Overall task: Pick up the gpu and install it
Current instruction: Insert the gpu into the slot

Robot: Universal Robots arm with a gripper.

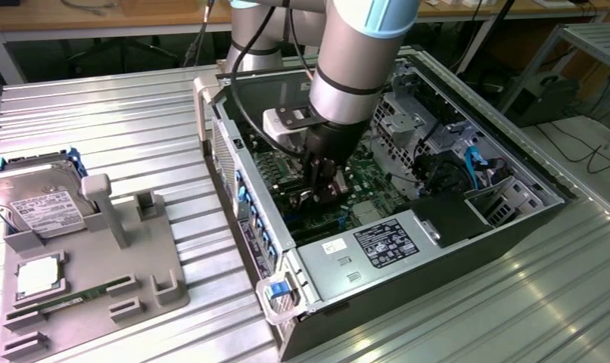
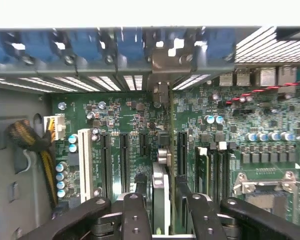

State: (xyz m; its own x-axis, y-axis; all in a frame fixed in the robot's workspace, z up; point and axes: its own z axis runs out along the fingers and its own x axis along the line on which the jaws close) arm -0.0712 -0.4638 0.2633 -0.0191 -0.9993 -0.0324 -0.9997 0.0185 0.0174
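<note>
I see the gpu (image 2: pixel 160 200) edge-on, a thin upright card between the end effector (image 2: pixel 161 207) fingers, above the motherboard (image 2: pixel 115 125) slots.

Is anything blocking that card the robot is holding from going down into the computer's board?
Nothing visible. The gripper holds the gpu edge-on just above the motherboard, among its slots, with no cable or part beneath it.

Ribbed metal table (image 1: pixel 103 113) carries the open computer case (image 1: pixel 437 249) and grey parts tray (image 1: pixel 133 265)

Silver arm (image 1: pixel 350 68) with pale blue joint caps; black gripper (image 1: pixel 323 189), screw-studded linkage fingers (image 2: pixel 135 212), beside a white camera block (image 1: pixel 284 125).
</note>
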